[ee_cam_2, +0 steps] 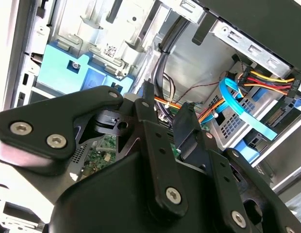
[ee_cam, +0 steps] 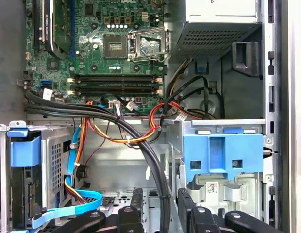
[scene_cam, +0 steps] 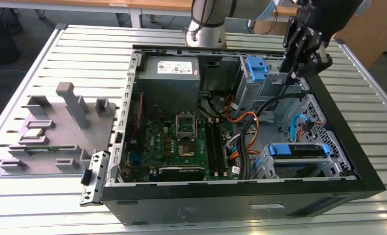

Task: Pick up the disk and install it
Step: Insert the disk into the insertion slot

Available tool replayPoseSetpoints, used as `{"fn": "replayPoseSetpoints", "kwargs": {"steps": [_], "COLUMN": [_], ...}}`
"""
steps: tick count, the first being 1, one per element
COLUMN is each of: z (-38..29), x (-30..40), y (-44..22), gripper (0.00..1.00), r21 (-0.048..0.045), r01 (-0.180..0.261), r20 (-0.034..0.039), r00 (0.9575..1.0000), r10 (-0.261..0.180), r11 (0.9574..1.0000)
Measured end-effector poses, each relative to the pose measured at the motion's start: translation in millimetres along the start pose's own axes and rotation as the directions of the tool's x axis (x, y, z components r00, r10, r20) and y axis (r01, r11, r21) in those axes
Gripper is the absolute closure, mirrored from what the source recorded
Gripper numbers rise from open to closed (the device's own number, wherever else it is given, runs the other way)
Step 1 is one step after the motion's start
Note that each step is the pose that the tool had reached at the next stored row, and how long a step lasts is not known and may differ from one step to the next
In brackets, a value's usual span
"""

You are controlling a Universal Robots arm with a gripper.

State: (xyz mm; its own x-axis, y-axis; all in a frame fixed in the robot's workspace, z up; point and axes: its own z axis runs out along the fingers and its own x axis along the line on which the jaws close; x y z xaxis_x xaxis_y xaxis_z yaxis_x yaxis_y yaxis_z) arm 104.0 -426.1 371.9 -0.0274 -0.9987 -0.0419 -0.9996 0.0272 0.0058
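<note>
The fingers [ee_cam_2: 151,126] were spread and held nothing, poised over the open computer case [scene_cam: 245,196]. Just beyond them the disk [ee_cam: 221,155] sat in the drive cage with its blue bracket showing, clear of the fingers. By that, seating looked done or nearly so. Farther off lay the motherboard [ee_cam: 116,53].

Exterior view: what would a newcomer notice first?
The open computer case lies on its side on a slatted table, with its green motherboard exposed. The black end effector hangs over the case's far corner at the exterior view's right, beside a bright blue bracket, its fingers apart and empty. A grey fixture plate sits at the exterior view's left.
</note>
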Motion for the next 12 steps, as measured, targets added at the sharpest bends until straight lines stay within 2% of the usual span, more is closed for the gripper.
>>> {"fn": "replayPoseSetpoints", "kwargs": {"steps": [12], "z": [0.2], "x": [-4.5], "y": [0.1], "gripper": [0.58], "r21": [0.0], "r01": [0.0], "r20": [0.0], "r00": [1.0], "r10": [0.0], "r11": [1.0]}}
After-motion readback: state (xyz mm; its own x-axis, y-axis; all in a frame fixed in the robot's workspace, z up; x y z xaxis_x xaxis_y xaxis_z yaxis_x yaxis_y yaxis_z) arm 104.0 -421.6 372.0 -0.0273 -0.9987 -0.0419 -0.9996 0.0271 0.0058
